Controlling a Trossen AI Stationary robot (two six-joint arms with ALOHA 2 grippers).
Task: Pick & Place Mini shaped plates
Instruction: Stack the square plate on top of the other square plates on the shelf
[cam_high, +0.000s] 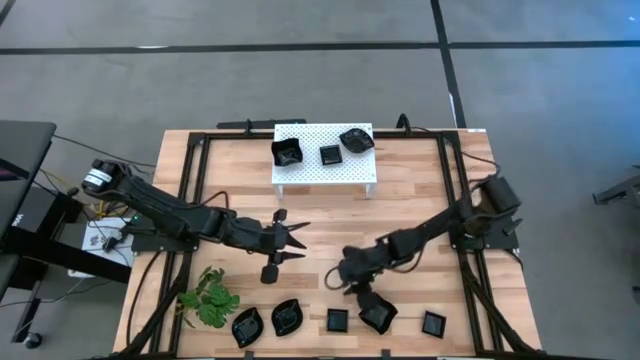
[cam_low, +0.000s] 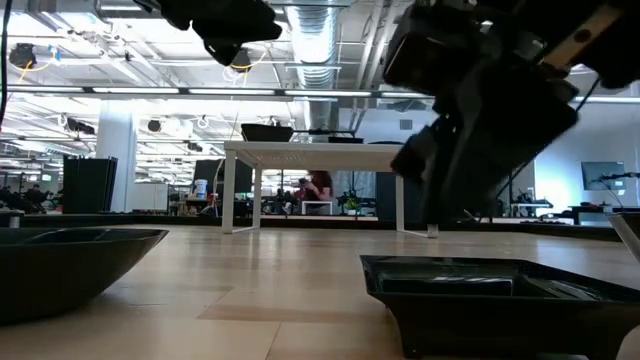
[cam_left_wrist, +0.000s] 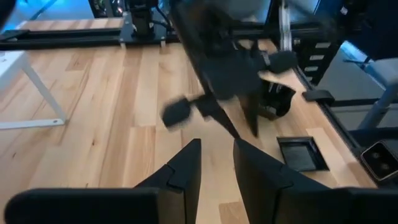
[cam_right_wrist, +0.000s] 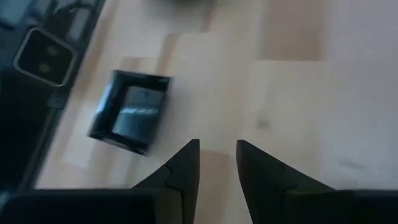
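Observation:
Several glossy black mini plates lie in a row along the near edge: two leaf-shaped ones (cam_high: 247, 326) (cam_high: 285, 316), a square one (cam_high: 337, 320) (cam_right_wrist: 127, 112), a wavy one (cam_high: 377, 316) and another square one (cam_high: 433, 322). Three more plates (cam_high: 330, 154) rest on the white perforated platform (cam_high: 322, 172). My right gripper (cam_high: 352, 290) (cam_right_wrist: 217, 146) hovers open and holds nothing, above bare wood beside the middle square plate. My left gripper (cam_high: 303, 241) (cam_left_wrist: 217, 146) is open and holds nothing at mid-table, pointing toward the right arm.
A green plant sprig (cam_high: 210, 297) lies at the near left corner. The white platform stands on legs at the far middle. A small camera box (cam_right_wrist: 43, 56) sits at the near edge beside the square plate. Bare wood lies between the platform and the near row.

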